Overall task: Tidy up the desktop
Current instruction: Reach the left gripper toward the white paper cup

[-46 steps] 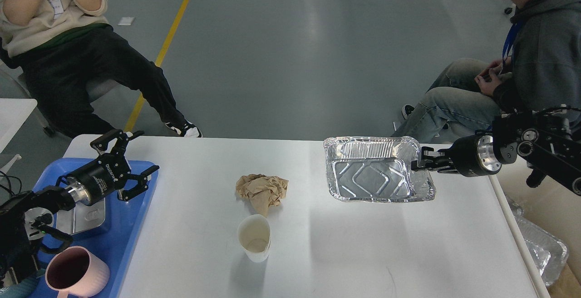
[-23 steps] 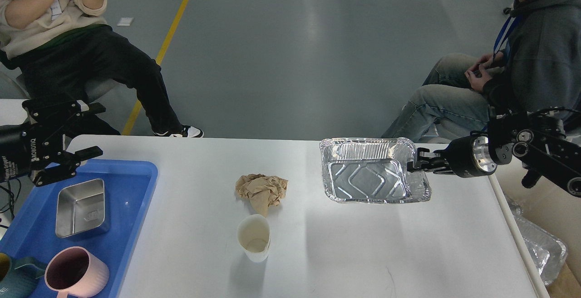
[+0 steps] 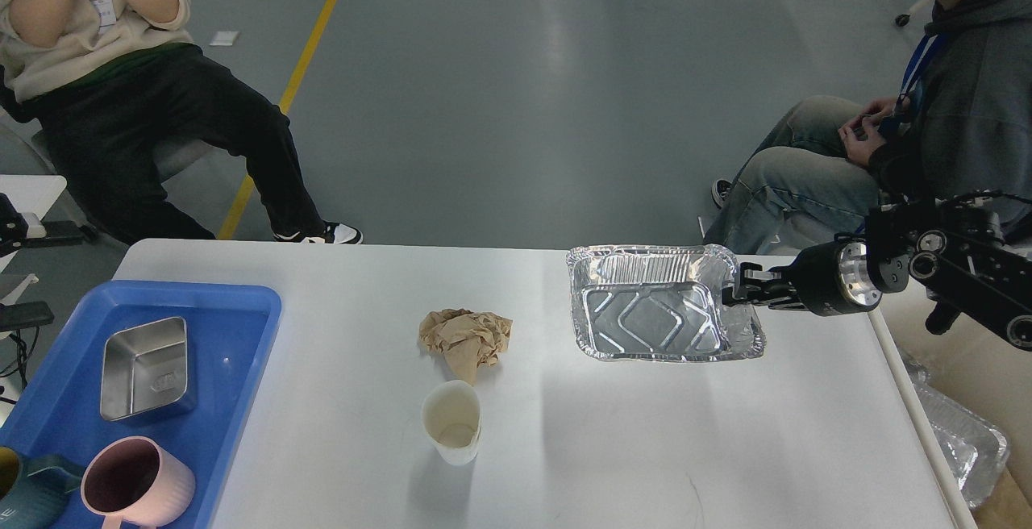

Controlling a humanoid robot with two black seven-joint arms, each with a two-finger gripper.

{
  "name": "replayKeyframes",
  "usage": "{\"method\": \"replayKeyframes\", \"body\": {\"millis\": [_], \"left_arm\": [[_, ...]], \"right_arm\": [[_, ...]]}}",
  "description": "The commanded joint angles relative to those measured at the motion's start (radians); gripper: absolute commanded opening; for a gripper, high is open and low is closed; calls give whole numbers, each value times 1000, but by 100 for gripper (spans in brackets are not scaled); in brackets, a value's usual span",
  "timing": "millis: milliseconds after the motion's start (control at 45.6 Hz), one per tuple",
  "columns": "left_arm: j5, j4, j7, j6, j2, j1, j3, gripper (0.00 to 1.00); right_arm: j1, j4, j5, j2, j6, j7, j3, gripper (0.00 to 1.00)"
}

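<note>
Head view, worktop: the large white-grey rectangular worktop (image 3: 613, 448) with rounded corners fills the lower half of the view and carries all the loose items.
Head view, landmark: a crumpled brown paper ball (image 3: 466, 339) lies near the middle of the worktop.
Head view, cup: a cream-white paper cup (image 3: 451, 422) stands upright just in front of the paper ball, nearly touching it.
Head view, foil tray: a rectangular silver foil tray (image 3: 657, 305) sits to the right of the paper ball, well apart from it, toward the far edge.
Head view, right end effector: the right end effector (image 3: 740, 293) is clamped on the right rim of the foil tray.
Head view, left end effector: only black parts at the far left edge are seen; the left end effector cannot be identified there.
Head view, blue tray: a blue plastic tray (image 3: 242, 327), far left of the paper ball, holds a square steel dish (image 3: 147, 368), a pink ribbed mug (image 3: 137, 481) and a dark teal mug (image 3: 24, 497).
Head view, risk: the thin foil rim is judged likely to buckle or tear under a one-sided pinch, so the tray could tilt and slip free.
Head view, second risk: a low sweep could drag the tray along the worktop.
Head view, bystanders: two seated persons are close beyond the far edge, the right one near the right arm.
</note>
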Motion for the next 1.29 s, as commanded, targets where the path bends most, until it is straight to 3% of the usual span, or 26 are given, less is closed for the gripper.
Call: {"method": "replayKeyframes", "body": {"millis": [0,110,241,351,636,856,1272], "left_arm": [[146,-3,94,17,-173,-48,-3,96],[278,-6,181,34,-350,-100,0,95],[349,-5,330,65,-571,-131,12,94],[438,10,406,82,-736,-132,49,93],[605,122,439,214,-1005,-139,229,90],[660,242,439,217,-1119,-134,235,87],[751,333,441,218,-1234,-132,278,64]], "right_arm": [[5,0,1,-5,0,0,0,0],[11,2,2,-3,0,0,0,0],[12,0,2,0,2,0,0,0],[14,2,4,0,0,0,0,0],[12,0,4,-2,0,0,1,0],[9,2,4,-2,0,1,1,0],[6,5,5,-12,0,1,3,0]]}}
